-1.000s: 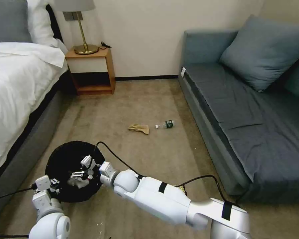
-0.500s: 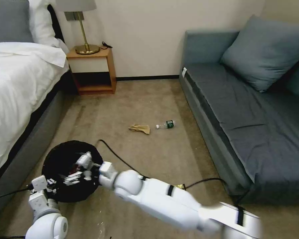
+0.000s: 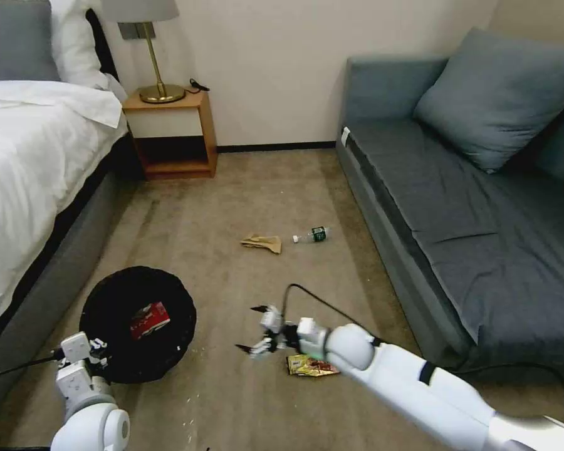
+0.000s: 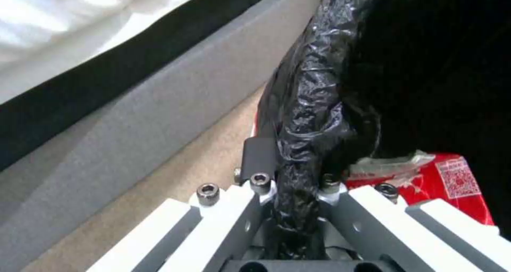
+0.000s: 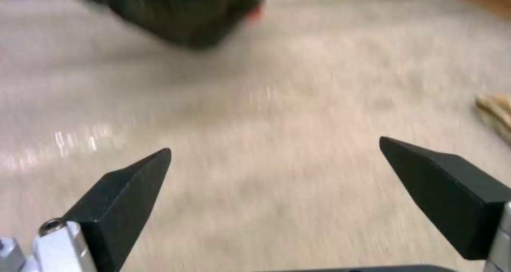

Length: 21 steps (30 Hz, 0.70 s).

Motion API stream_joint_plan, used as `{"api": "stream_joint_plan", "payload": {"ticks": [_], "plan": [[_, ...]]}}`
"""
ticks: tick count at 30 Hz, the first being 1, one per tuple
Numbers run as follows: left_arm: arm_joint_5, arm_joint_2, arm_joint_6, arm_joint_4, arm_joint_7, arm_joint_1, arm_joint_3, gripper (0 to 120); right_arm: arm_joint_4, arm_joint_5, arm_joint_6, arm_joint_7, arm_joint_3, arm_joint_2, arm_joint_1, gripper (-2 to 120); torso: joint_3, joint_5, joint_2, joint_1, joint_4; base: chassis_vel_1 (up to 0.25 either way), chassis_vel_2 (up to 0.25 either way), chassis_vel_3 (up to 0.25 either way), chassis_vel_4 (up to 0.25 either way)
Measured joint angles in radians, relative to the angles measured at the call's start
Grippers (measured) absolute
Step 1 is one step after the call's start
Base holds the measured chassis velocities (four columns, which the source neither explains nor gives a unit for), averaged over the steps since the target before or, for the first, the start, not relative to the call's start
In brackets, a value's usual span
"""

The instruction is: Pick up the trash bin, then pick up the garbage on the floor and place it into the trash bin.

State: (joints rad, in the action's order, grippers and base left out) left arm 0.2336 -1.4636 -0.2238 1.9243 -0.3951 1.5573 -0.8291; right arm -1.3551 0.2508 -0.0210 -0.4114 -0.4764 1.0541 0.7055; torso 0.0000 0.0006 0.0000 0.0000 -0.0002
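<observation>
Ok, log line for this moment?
left gripper: shut on black-bagged round trash bin | right gripper: open over carpet | red-and-white crumpled wrapper: in bin

Beige carpeted floor (image 3: pixel 244 188) between a bed and a sofa: tan crumpled paper (image 3: pixel 262 243) and a small clear bottle (image 3: pixel 311 235) lie side by side mid-room, a gold-brown snack wrapper (image 3: pixel 308 366) nearer the camera, a black-lined trash bin (image 3: pixel 106 294) at left.
</observation>
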Motion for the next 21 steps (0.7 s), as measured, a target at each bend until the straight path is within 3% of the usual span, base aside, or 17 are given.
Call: {"api": "stream_joint_plan", "payload": {"ticks": [9, 21], "plan": [[-0.007, -0.005, 0.006, -0.009, 0.002, 0.004, -0.004, 1, 0.165, -0.173, -0.012, -0.281, 0.107, -0.001, 0.013, 100, 0.000, -0.0003, 0.000, 0.000, 0.0001, 0.000, 0.000, 0.000, 0.000], [-0.009, -0.008, 0.012, -0.017, 0.005, 0.008, -0.003, 1, 0.361, -0.281, -0.066, -0.407, 0.165, 0.037, -0.019, 100, 0.000, -0.0005, 0.000, 0.000, 0.0003, 0.000, 0.000, 0.000, 0.000]]}}
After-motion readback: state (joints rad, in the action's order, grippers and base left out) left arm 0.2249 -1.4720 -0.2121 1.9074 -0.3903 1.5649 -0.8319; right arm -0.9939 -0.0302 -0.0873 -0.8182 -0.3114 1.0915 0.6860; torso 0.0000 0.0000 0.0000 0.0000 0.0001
